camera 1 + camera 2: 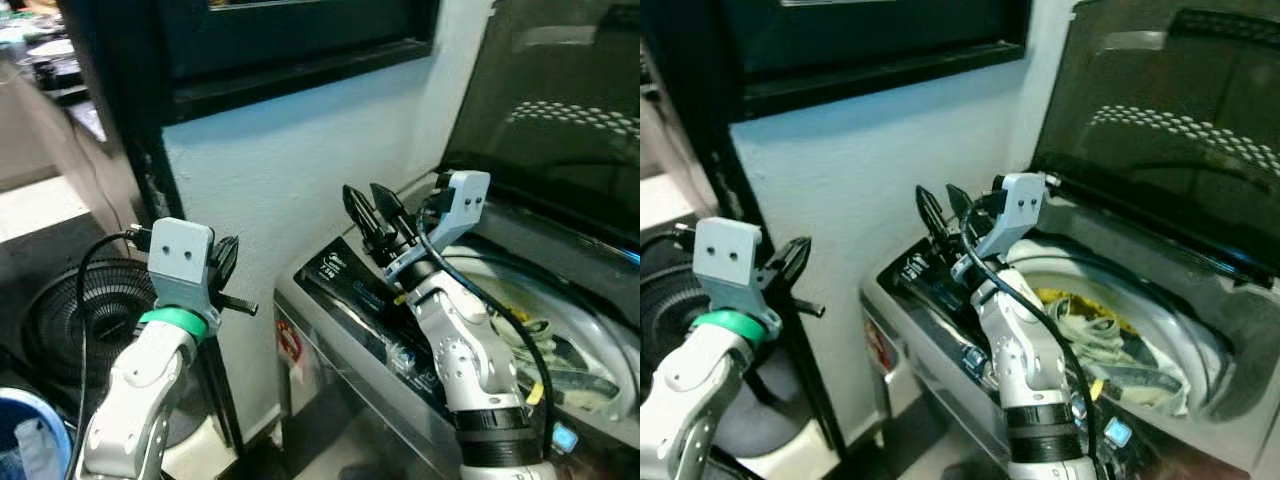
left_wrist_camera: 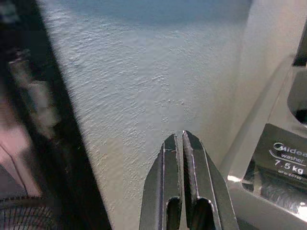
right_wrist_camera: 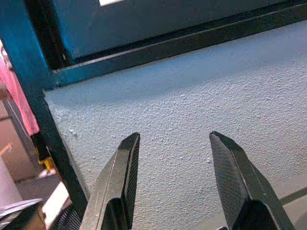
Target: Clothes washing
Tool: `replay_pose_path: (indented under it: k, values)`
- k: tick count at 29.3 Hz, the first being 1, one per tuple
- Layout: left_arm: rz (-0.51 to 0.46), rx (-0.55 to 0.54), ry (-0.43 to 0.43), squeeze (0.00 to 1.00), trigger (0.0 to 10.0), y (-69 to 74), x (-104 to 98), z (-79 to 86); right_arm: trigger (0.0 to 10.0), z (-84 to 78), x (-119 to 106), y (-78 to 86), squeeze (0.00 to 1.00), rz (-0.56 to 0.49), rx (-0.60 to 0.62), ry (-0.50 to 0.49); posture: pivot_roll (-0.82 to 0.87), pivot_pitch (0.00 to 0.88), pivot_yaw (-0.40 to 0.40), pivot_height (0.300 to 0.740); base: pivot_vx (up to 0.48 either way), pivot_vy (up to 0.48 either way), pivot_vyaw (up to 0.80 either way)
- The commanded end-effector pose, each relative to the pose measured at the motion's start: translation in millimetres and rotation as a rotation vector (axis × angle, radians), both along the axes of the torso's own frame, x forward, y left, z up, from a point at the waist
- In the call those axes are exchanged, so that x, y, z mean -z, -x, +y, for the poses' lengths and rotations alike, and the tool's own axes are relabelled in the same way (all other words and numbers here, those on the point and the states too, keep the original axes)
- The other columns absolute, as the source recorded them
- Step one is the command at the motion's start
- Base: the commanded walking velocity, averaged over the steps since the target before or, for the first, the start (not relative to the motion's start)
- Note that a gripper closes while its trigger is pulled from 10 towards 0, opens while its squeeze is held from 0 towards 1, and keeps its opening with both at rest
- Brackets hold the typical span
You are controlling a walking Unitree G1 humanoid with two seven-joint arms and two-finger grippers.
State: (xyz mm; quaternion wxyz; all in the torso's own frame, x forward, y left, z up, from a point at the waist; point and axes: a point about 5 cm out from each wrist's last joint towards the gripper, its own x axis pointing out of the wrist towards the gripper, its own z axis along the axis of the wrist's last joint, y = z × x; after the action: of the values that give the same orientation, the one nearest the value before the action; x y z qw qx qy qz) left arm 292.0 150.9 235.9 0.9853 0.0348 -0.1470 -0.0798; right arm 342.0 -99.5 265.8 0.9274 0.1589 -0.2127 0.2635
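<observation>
- The right gripper's two black fingers stood spread wide with bare wall showing between them, holding nothing.
- They pointed up and toward the textured white wall, raised above the washing machine's dark control panel.
- The left gripper's fingers were pressed almost together, only a thin slit between the tips, and nothing was held there either.
- That gripper hung in front of the same wall, beside the washer's left corner, where a label reading "Midea washer 7.5 kg" could be read in the left wrist view.
- The left arm's wrist carried a green band; a black cable ran from it down toward a black fan on the floor.
- The top-loading washing machine stood against the wall with its dark lid raised upright.
- Inside the drum, pale and yellowish clothes lay in a loose heap, well below and to the right of the right gripper.
- A dark window frame ran across the wall above both grippers.
- A blue container sat at the lower left, near the fan.
</observation>
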Motion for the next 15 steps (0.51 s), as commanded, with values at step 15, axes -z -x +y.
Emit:
replay_pose_path:
  k: [15]
  values:
    - [0.010,-0.005,0.006,0.00,10.0,3.0,2.1,2.8,10.0,-4.0,0.1,-1.8,0.00,-0.004,0.022,-0.005,0.04,0.000,0.009,0.740,0.000,0.000,0.80]
